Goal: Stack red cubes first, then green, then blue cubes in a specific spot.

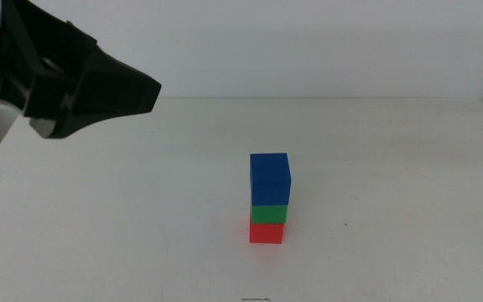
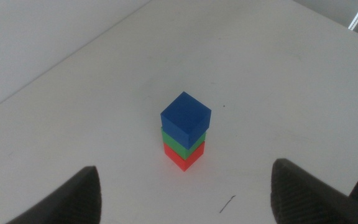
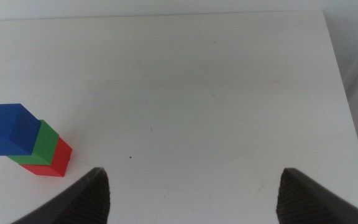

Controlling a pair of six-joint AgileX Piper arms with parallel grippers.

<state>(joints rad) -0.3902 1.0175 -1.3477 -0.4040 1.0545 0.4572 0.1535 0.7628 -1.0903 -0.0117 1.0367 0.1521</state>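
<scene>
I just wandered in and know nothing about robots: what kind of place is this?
Probably a robot test bench: a bare white table, one stack of red cube, green cube and blue cube, and a dark left gripper above it.

One obstacle stands on the table: a three-cube column, red cube at the base, green cube on it, blue cube on top, slightly overhanging. White surface lies bare on every side of the column, open to approach from either flank. The left tool hangs raised at the far left, jaws spread, well apart from the column. The right tool, jaws spread, has bare table ahead, the column off to one side.
</scene>
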